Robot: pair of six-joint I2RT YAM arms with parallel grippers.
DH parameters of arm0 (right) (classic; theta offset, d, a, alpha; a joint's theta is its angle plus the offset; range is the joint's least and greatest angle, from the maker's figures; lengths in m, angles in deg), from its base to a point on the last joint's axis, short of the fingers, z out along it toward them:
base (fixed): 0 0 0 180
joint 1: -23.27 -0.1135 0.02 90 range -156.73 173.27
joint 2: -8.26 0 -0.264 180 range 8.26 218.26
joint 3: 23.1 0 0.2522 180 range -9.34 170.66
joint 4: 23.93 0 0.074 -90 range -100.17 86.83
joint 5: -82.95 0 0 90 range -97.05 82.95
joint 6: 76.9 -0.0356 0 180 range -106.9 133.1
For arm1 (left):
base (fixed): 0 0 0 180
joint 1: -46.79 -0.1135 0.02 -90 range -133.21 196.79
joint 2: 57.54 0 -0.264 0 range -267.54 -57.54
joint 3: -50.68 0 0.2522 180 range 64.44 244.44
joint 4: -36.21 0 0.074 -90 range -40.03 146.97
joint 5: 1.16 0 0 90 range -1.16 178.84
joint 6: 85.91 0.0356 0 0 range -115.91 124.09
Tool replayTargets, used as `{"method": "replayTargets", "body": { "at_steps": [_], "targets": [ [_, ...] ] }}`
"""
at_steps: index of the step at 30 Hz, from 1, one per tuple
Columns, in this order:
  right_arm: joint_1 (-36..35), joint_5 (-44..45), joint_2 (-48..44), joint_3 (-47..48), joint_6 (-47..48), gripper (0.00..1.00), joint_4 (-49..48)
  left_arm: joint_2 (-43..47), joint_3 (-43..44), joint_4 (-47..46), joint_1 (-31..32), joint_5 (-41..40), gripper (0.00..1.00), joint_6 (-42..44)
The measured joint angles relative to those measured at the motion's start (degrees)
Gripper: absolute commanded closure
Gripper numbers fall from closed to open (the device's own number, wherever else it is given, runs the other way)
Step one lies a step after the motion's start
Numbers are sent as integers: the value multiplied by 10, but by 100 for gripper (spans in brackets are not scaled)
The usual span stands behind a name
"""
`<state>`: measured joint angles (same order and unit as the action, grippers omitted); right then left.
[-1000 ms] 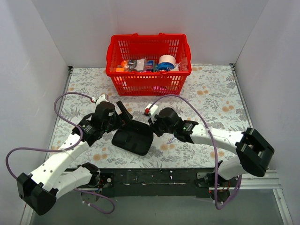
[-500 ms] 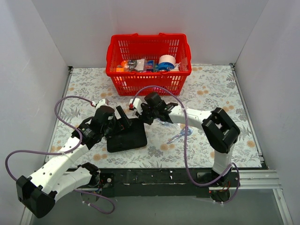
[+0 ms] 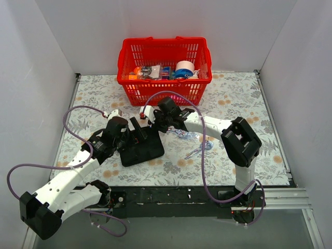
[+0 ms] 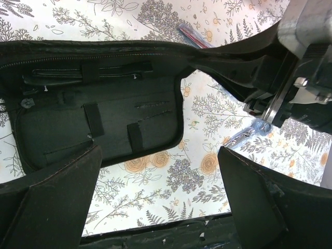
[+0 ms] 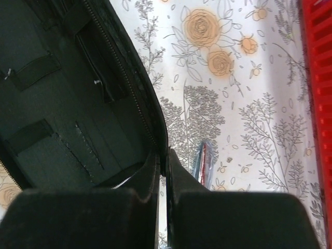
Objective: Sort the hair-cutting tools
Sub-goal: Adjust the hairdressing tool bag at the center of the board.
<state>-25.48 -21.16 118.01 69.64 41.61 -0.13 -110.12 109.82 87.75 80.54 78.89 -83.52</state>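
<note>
The black pouch (image 3: pixel 141 151) lies open on the floral mat, its inside pockets showing in the left wrist view (image 4: pixel 98 119). My right gripper (image 3: pixel 155 123) is shut on the pouch's zipped edge (image 5: pixel 150 129) and holds that flap up; the pinch shows in the right wrist view (image 5: pixel 163 155). My left gripper (image 3: pixel 136 134) is open over the pouch's near side, with bare mat between its fingers (image 4: pixel 160 153). Two silver scissors with pale blue loops lie right of the pouch, one (image 3: pixel 183 134) near my right arm, the other (image 3: pixel 201 150) nearer me. The slim black stick is out of view.
A red basket (image 3: pixel 164 92) with several items stands at the back centre. A slim red-and-silver piece in clear wrap (image 5: pixel 203 162) lies on the mat by the pouch's far edge, also in the left wrist view (image 4: pixel 191 34). White walls enclose three sides.
My right arm swung left with the pouch's edge already in its grip. The pouch went from closed to open and shifted left. The scissors came into view to its right.
</note>
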Motion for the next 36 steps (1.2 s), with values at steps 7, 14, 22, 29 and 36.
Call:
{"method": "replayTargets", "body": {
  "at_steps": [7,14,22,29,36],
  "targets": [
    [7,16,-4,-1,1,99,-14,-3,0,-3,0,1,4,-1],
    [7,19,-6,0,-17,59,-10,-1,-6,-5,0,4,4,-7],
    [7,58,-73,-12,-31,33,-10,-1,-11,-5,0,5,4,-11],
    [7,125,-185,-62,-35,30,12,-16,-11,-19,0,-4,4,-8],
    [10,231,-209,-116,-82,28,116,-85,-11,-42,0,-28,3,-2]
  ]
}}
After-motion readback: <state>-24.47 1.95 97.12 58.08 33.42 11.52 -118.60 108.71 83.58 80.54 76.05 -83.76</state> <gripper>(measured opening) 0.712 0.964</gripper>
